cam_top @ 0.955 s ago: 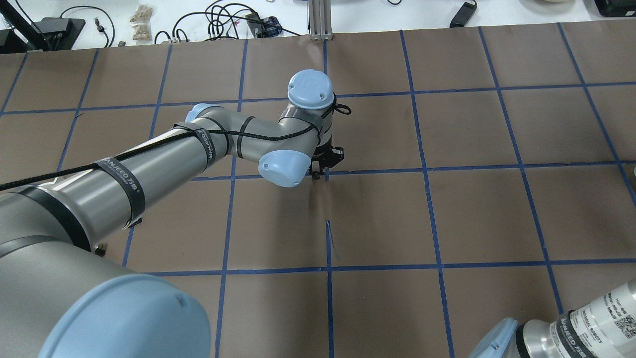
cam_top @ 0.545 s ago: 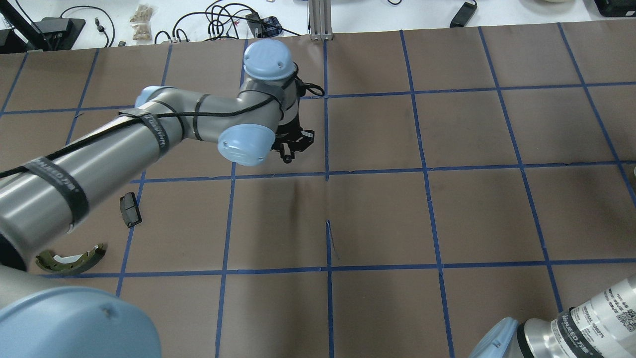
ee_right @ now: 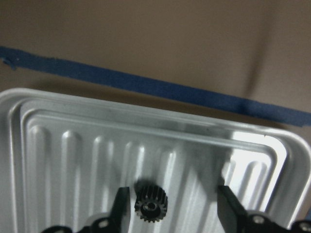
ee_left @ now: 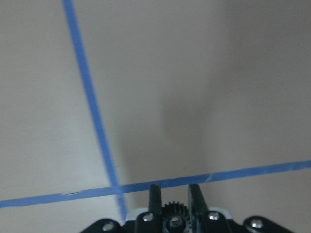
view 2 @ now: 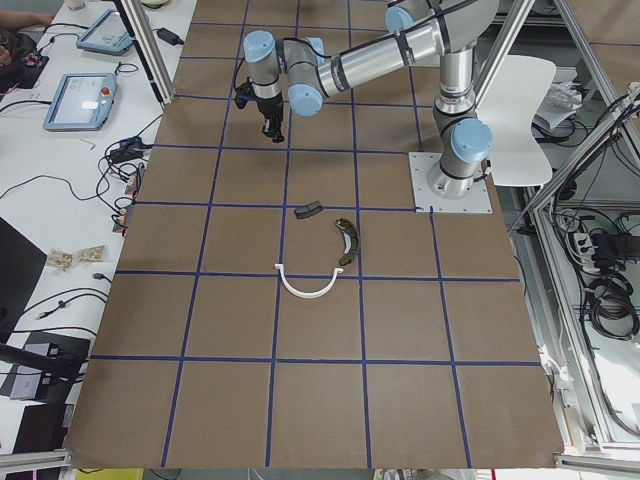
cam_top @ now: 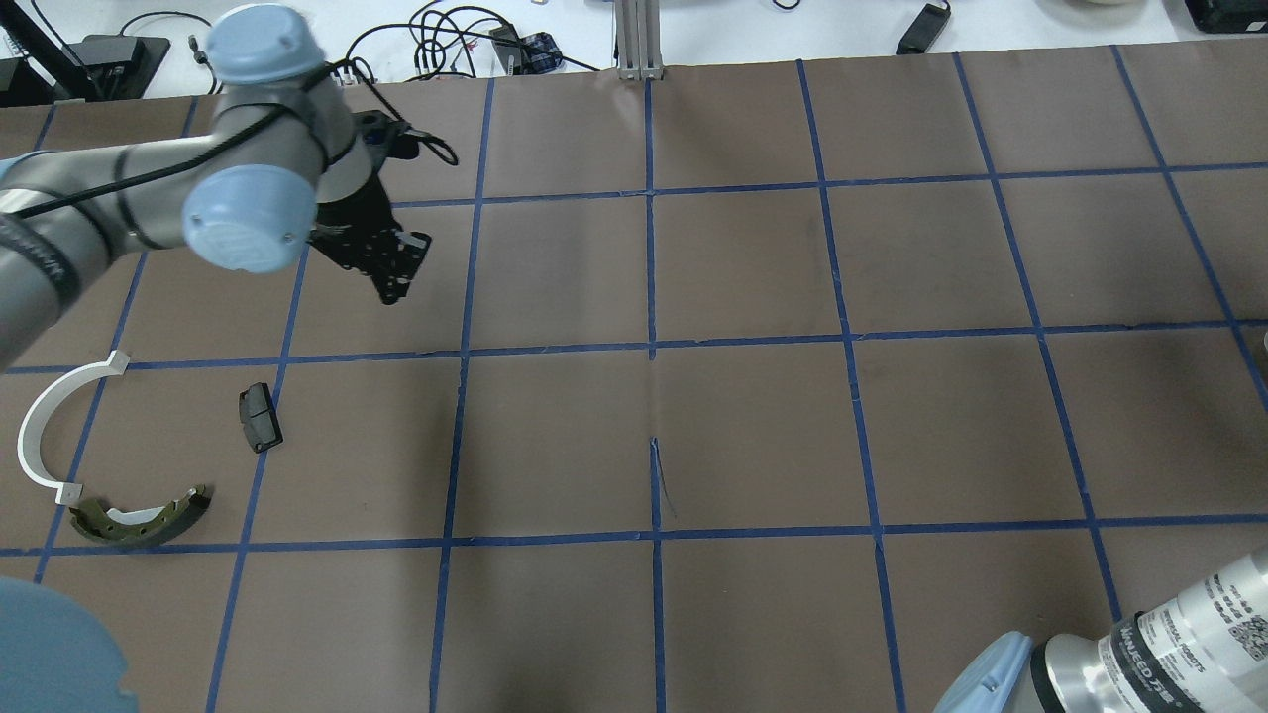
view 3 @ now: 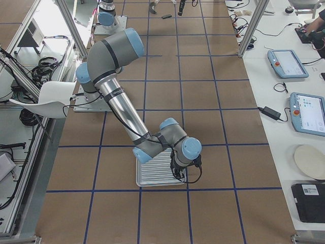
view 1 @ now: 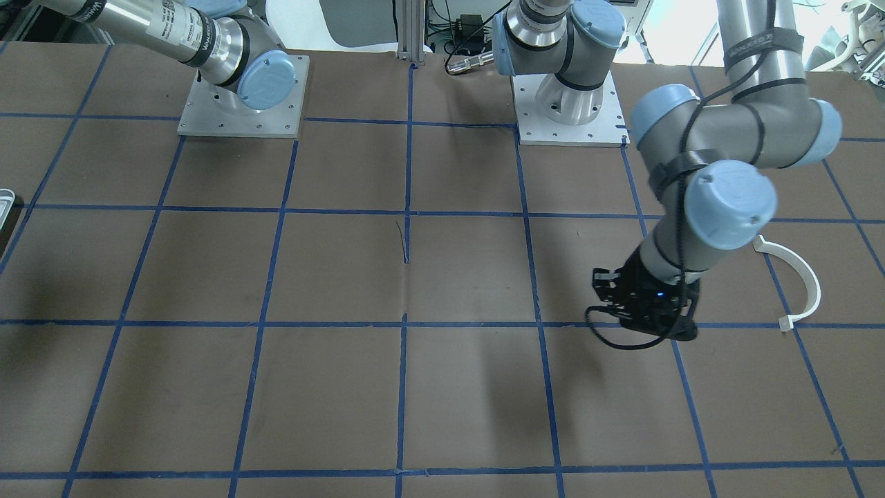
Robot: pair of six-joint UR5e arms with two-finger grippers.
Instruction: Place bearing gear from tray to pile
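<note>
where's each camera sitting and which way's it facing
Front-facing: across the table, facing the robot, down; both base plates, left arm on view's right.
Overhead: behind the shoulders, forward and down; left arm, part of right arm.
Exterior left: table's left end, along it; left arm beyond the pile.
Exterior right: opposite end; right arm over the tray.
Left wrist: down past left gripper clamping a gear.
Right wrist: into tray; right gripper open around second gear.
Shared: front-facing and overhead show the white half-ring.

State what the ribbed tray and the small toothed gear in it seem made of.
Pale silvery ribbed tray: probably thin pressed metal, perhaps aluminium; satin sheen, bright glare near its corner. Small black toothed gear: matte, no glints; plastic or blackened steel, cannot tell.
</note>
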